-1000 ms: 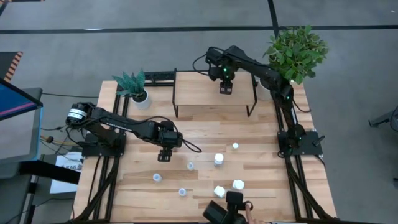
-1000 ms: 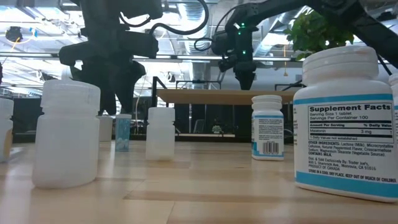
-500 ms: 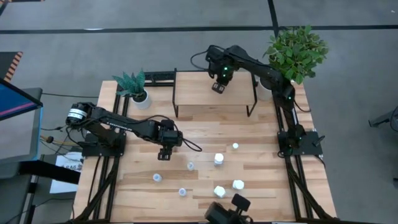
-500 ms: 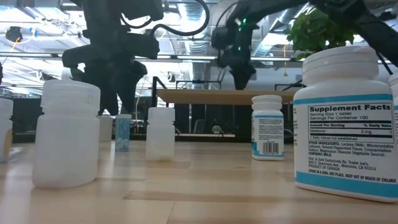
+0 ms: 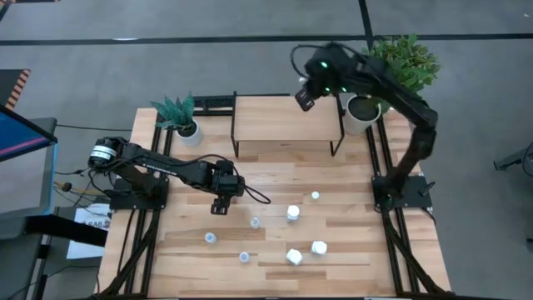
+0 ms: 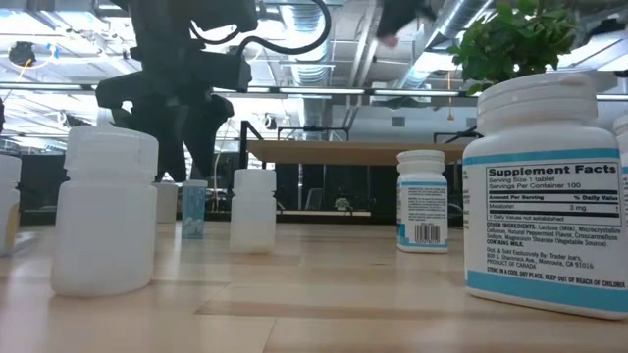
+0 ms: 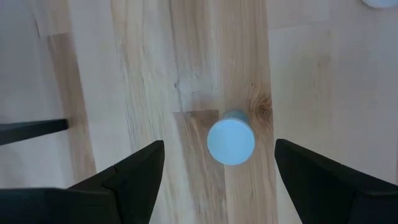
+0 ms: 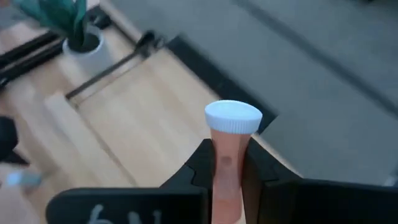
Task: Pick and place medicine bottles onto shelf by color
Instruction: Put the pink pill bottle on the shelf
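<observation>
My right gripper (image 5: 306, 98) is raised over the far right corner of the shelf (image 5: 283, 133) and is shut on a small medicine bottle (image 8: 226, 155) with an orange-red body and a white cap. My left gripper (image 5: 219, 207) hangs open over a pale-blue-capped bottle (image 7: 231, 141) that stands upright on the table. Its fingers stand on either side of the bottle, apart from it. Several more medicine bottles (image 5: 292, 213) stand upright on the near half of the table. My right gripper pinches the bottle's orange-red body (image 8: 225, 163) between its two fingers, just below the cap. The white cap (image 8: 232, 117) sticks out past the fingertips, in line with the fingers. The bottle is lifted clear of the shelf and the table.
A small potted plant (image 5: 178, 117) stands at the shelf's left, and a big leafy one (image 5: 398, 67) at its right, close to my right arm. The shelf's wooden top shows nothing on it. Large white bottles (image 6: 545, 196) stand close to the table's near edge.
My right gripper has risen from the shelf top and gone toward the table's far right corner, tipping from pointing down to slanted. A dark object and a hand at the table's near edge have left the high view.
</observation>
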You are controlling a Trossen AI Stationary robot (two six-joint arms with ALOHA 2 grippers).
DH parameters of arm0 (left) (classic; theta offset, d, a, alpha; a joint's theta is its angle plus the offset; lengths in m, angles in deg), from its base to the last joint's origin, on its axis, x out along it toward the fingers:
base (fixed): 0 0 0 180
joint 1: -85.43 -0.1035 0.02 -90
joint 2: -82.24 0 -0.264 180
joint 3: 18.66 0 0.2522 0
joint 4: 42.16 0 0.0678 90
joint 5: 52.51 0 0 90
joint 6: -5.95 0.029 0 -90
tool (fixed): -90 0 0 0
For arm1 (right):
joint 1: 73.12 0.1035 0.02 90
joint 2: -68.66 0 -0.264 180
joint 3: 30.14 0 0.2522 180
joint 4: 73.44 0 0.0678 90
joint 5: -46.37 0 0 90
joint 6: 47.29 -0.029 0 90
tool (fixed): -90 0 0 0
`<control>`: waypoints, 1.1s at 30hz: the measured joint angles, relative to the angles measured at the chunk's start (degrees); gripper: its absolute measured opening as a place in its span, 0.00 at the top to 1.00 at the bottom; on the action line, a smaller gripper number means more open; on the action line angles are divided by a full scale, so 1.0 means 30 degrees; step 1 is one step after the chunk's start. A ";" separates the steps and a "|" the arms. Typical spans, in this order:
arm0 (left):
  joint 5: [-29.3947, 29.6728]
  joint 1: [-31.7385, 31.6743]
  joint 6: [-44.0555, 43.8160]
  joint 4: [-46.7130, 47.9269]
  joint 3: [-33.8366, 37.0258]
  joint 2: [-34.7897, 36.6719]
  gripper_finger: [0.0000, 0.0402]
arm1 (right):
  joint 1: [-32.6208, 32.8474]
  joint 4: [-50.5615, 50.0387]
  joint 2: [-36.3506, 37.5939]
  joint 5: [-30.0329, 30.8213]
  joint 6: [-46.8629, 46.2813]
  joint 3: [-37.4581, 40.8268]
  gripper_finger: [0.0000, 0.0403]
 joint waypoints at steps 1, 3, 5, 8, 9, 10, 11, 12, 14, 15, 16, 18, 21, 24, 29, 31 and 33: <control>0.0013 -0.0007 0.0002 0.0000 0.0000 0.0000 0.27 | 0.0601 -0.0109 0.0384 0.0871 -0.0247 0.0000 0.88; 0.0020 -0.0028 0.0085 0.0000 0.0000 0.0000 0.27 | 0.1896 -0.0656 0.1022 0.2413 -0.0835 0.0000 0.88; 0.0020 -0.0029 0.0311 0.0000 0.0000 0.0000 0.27 | 0.3118 -0.1655 0.1439 0.3787 -0.1873 0.0000 0.88; 0.0020 -0.0029 0.0536 -0.0001 0.0000 0.0000 0.27 | 0.5058 -0.3899 0.1684 0.6117 -0.4269 0.0015 0.87; 0.0020 -0.0029 0.0569 -0.0007 0.0000 0.0000 0.27 | 0.5771 -0.4749 0.1697 0.7056 -0.5318 0.0015 0.87; 0.0022 -0.0029 0.0640 -0.0007 0.0000 0.0000 0.27 | 0.6499 -0.5630 0.1694 0.8033 -0.6414 0.0015 0.87; 0.0020 -0.0029 0.0713 -0.0007 0.0000 0.0000 0.27 | 0.7218 -0.6288 0.1685 0.8942 -0.7529 0.0035 0.86; 0.0020 -0.0029 0.0818 -0.0015 0.0000 0.0000 0.27 | 0.7939 -0.6200 0.1662 0.9711 -0.8426 0.0214 0.86; 0.0020 -0.0029 0.0979 -0.0028 0.0000 0.0000 0.27 | 0.9254 -0.5502 0.2039 1.0505 -0.9133 0.1395 0.86; 0.0020 -0.0029 0.0998 -0.0035 0.0000 0.0000 0.27 | 0.9722 -0.5287 0.2191 1.0682 -0.9918 0.2096 0.86; 0.0020 -0.0029 0.1000 -0.0055 0.0000 0.0000 0.27 | 1.0161 -0.4852 0.2359 1.1012 -1.0943 0.2970 0.86; 0.0020 -0.0029 0.1000 -0.0109 0.0005 0.0000 0.27 | 1.0941 -0.4707 0.2932 1.1424 -1.3384 0.4973 0.86; 0.0020 -0.0029 0.1007 -0.0171 0.0004 0.0000 0.27 | 1.1765 -0.2933 0.3657 1.2944 -1.6466 0.8347 0.86; 0.0020 -0.0029 0.1291 -0.0206 0.0007 0.0000 0.27 | 1.1959 -0.0314 0.4106 1.3791 -1.7881 1.1337 0.86; 0.0013 -0.0029 0.1976 -0.0220 0.0007 0.0000 0.27 | 1.0809 0.4769 0.4308 1.5794 -1.8013 1.5146 0.86; 0.0013 -0.0029 0.2240 -0.0219 0.0007 0.0000 0.27 | 1.0047 0.6167 0.4192 1.6345 -1.8005 1.6293 0.86; 0.0013 -0.0029 0.2413 -0.0231 0.0007 0.0000 0.27 | 0.9147 0.7906 0.3805 1.6958 -1.8013 1.7251 0.86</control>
